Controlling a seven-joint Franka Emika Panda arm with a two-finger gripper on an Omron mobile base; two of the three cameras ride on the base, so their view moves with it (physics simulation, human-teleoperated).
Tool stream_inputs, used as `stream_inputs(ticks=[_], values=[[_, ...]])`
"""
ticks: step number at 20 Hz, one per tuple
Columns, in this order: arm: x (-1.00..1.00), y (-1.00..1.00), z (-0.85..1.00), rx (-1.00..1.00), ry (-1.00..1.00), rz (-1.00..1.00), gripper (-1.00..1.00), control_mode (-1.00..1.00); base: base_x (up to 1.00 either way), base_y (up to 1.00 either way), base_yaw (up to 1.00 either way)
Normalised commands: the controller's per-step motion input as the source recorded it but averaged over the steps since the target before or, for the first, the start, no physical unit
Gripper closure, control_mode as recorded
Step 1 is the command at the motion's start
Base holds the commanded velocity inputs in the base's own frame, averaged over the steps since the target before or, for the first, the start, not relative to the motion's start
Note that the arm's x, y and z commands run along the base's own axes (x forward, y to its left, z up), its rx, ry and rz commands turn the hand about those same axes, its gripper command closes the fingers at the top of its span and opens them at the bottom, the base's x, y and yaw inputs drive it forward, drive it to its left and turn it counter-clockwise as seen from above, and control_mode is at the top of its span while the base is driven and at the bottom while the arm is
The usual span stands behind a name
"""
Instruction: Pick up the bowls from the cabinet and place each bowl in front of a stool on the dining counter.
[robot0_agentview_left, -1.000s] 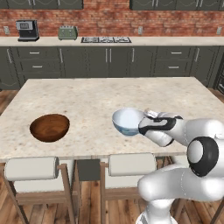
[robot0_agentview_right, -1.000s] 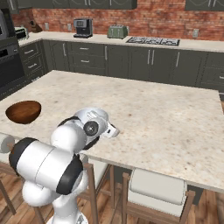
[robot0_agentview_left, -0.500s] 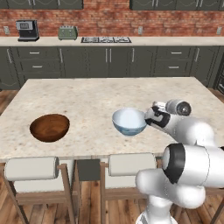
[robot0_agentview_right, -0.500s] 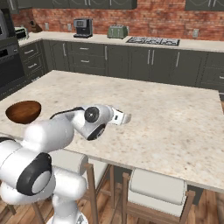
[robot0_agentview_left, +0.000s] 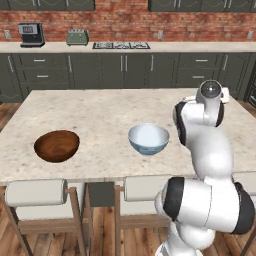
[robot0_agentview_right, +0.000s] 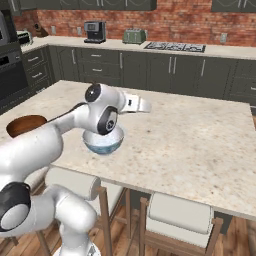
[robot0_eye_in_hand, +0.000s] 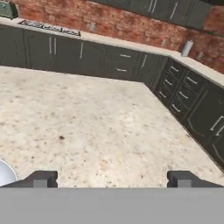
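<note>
Two bowls rest on the beige speckled dining counter (robot0_agentview_left: 110, 107). The dark-brown wooden bowl (robot0_agentview_left: 56, 145) sits near the front edge on the left, behind a stool (robot0_agentview_left: 35, 192). The white bowl with a blue outside (robot0_agentview_left: 148, 138) sits to its right, behind a second stool (robot0_agentview_left: 145, 187). My gripper (robot0_agentview_right: 146, 106) hangs above the counter, up and to the right of the white bowl (robot0_agentview_right: 103, 141), and touches nothing. In the hand view the gripper (robot0_eye_in_hand: 112, 179) is open over bare stone, with a sliver of the white bowl (robot0_eye_in_hand: 4, 173) at the lower left. Dark wall cabinets (robot0_agentview_left: 50, 4) line the top edge.
A brick-backed counter (robot0_agentview_left: 125, 47) with grey drawer units runs along the far wall and carries a coffee machine (robot0_agentview_left: 31, 35), a toaster (robot0_agentview_left: 77, 37) and a cooktop (robot0_agentview_left: 121, 45). Another stool (robot0_agentview_right: 180, 212) stands at the near right.
My gripper has drawn back from the white bowl's rim and risen up and to the right. The white bowl stays on the counter, and the brown bowl has not moved.
</note>
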Motion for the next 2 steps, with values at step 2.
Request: stream_inputs(ticks=[2], values=[[-1.00,0.06,0.55,-0.20,0.25,0.08,-1.00,-1.00,0.00,0.00,0.00]])
